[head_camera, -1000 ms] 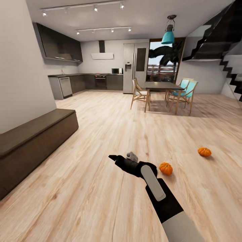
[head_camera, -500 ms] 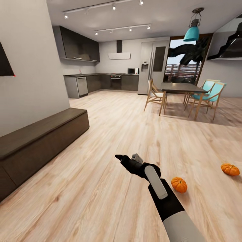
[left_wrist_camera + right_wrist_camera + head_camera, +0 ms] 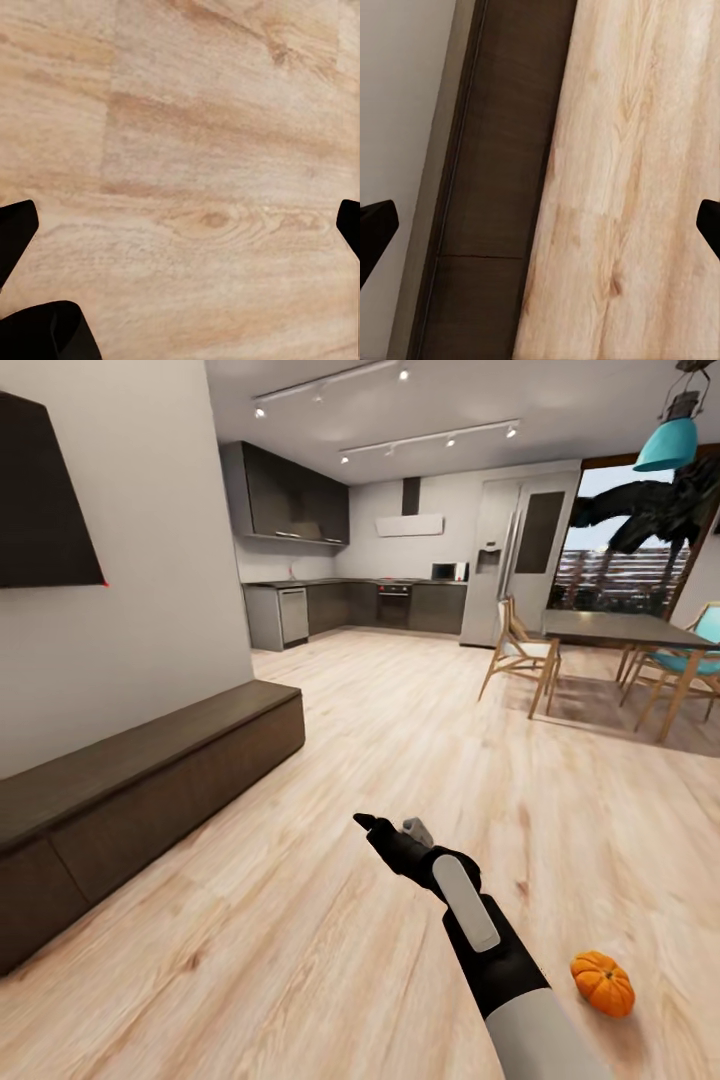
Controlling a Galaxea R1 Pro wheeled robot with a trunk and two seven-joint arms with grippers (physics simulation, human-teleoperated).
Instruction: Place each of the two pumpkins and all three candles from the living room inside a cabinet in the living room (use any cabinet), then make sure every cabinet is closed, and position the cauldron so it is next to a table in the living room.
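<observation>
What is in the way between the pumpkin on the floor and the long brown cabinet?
Nothing visible on the floor itself: bare wooden floor runs from the pumpkin to the cabinet. The robot's own right arm reaches out between them, above the floor.

The pale plank floor (image 3: 330,760) is light wood with visible grain and knots, in a soft satin finish. The long low dark-brown cabinet (image 3: 150,780) along the left wall looks like matt wood with faint grain. The squat ribbed orange pumpkin (image 3: 602,983) near right has a smooth, slightly waxy skin. The black arm casing (image 3: 495,950) looks like matt plastic.
</observation>
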